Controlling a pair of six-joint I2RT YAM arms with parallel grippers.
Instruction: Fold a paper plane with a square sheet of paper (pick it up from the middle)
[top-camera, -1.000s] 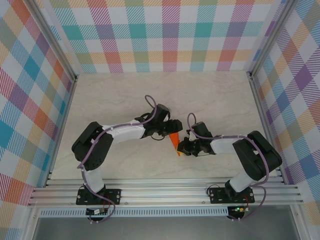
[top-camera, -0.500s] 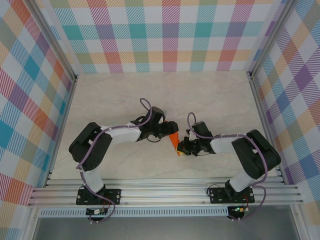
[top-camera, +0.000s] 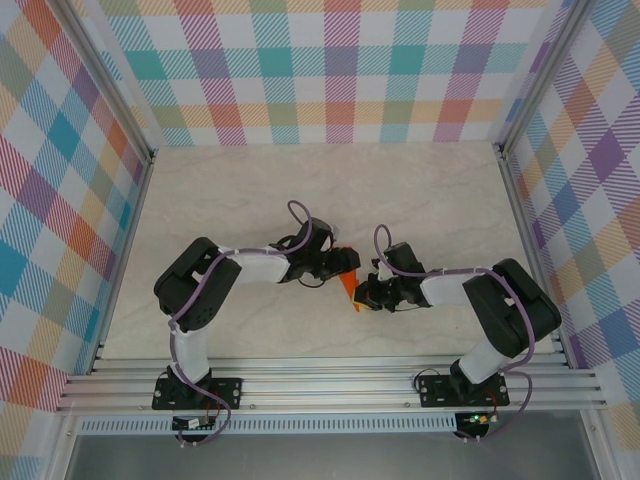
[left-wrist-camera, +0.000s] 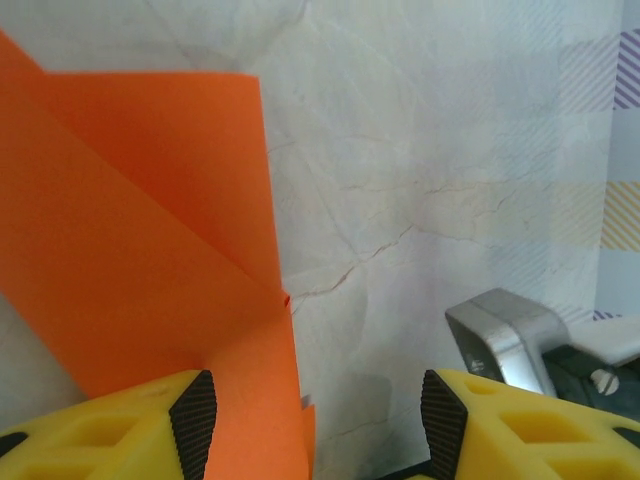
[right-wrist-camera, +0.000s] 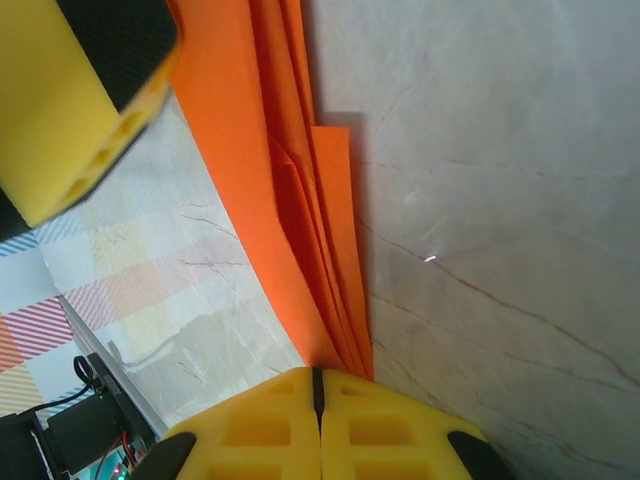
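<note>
The orange sheet of paper (top-camera: 348, 286) is folded into a narrow, pointed, many-layered shape standing between the two grippers at the table's middle. My right gripper (right-wrist-camera: 319, 380) is shut on the pointed end of the folded layers (right-wrist-camera: 300, 200), which fan away from its yellow fingers. My left gripper (left-wrist-camera: 318, 425) is open at the paper's far end. A folded flap of the paper (left-wrist-camera: 150, 260) lies against its left pad (left-wrist-camera: 193, 420), and the right pad (left-wrist-camera: 443, 420) stands apart over bare table. In the top view the left gripper (top-camera: 345, 263) is just above the right gripper (top-camera: 362, 296).
The marble-look table top (top-camera: 420, 200) is walled by checked panels (top-camera: 340, 70) at the back and sides. A metal rail (top-camera: 330, 385) runs along the near edge by the arm bases. The left gripper's yellow finger (right-wrist-camera: 80, 90) shows close beside the paper.
The left arm has swung its elbow to the right and its gripper has eased down toward the paper. The right gripper and the paper have stayed put.
</note>
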